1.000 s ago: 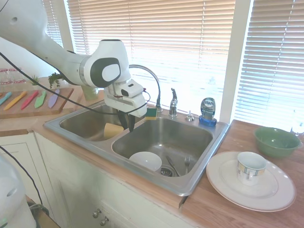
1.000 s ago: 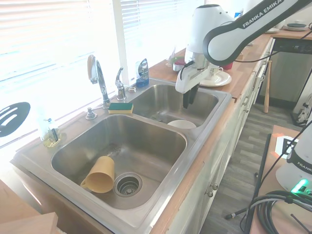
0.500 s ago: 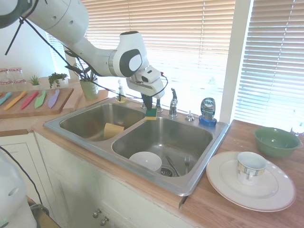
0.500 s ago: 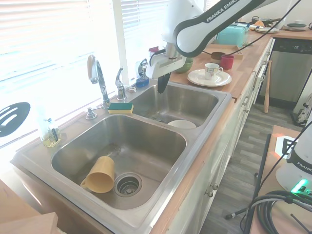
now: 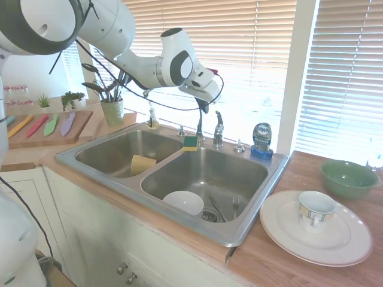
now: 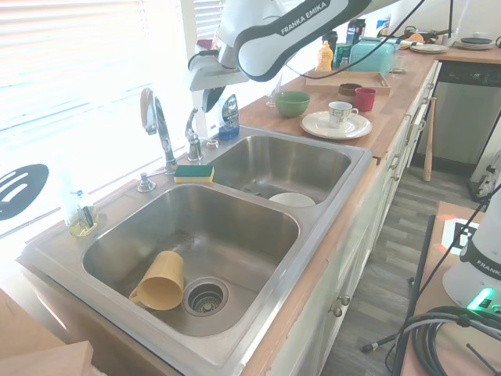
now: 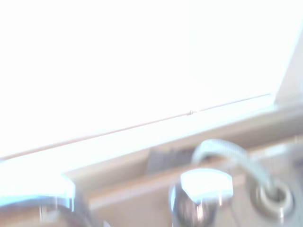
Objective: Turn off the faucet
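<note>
The chrome faucet [image 5: 198, 124] stands on the back rim of the sink [image 5: 248, 234], between its two basins. Its short lever handle [image 5: 218, 125] rises just to the right of the spout. In the second exterior view the arched spout [image 6: 159, 121] and the lever [image 6: 192, 125] stand side by side. My gripper [image 5: 204, 106] hangs just above and to the left of the lever, close to the spout, its dark fingers together with nothing between them. From the other side the gripper [image 6: 206, 102] sits above the lever without touching it. The wrist view shows only blurred chrome parts [image 7: 203, 194] against a bright window.
A green-and-yellow sponge [image 5: 190, 142] lies on the divider by the faucet base. A blue dish-soap bottle [image 5: 261, 139] stands right of the lever. One basin holds a white bowl [image 5: 183, 202], the other a yellow cup [image 5: 142, 163]. On the counter are a plate with a mug [image 5: 315, 224] and a green bowl [image 5: 347, 177].
The arm has swung from above the sink divider back and up towards the window. The gripper now hangs by the faucet lever instead of over the basins.
</note>
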Robot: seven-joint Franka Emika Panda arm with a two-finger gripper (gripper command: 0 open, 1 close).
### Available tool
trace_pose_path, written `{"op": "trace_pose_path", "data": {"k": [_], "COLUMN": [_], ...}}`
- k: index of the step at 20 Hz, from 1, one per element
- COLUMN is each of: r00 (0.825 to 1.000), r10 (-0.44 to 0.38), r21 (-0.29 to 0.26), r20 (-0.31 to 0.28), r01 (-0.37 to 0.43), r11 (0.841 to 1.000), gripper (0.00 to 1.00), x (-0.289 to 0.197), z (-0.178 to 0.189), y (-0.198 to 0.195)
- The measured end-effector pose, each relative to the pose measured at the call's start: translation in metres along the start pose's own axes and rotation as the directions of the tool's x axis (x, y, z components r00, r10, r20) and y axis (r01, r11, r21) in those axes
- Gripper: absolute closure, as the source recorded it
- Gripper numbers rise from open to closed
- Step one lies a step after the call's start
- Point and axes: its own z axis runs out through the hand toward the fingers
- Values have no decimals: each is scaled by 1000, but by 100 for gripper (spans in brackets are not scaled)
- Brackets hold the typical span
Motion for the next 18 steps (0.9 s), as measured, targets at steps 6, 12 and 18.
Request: {"op": "trace_pose_path", "data": {"k": [6, 12, 18], "r00": [1000, 999, 998], "r10": [27, 33, 43], "r21": [-22, -47, -80], "r20": [6, 25, 47], "r01": [-27, -32, -39], "r11": [999, 998, 996], "gripper": [100, 100, 100], "x": [15, 9, 2], "z": [22, 45, 57], "y": [-22, -17, -4]}}
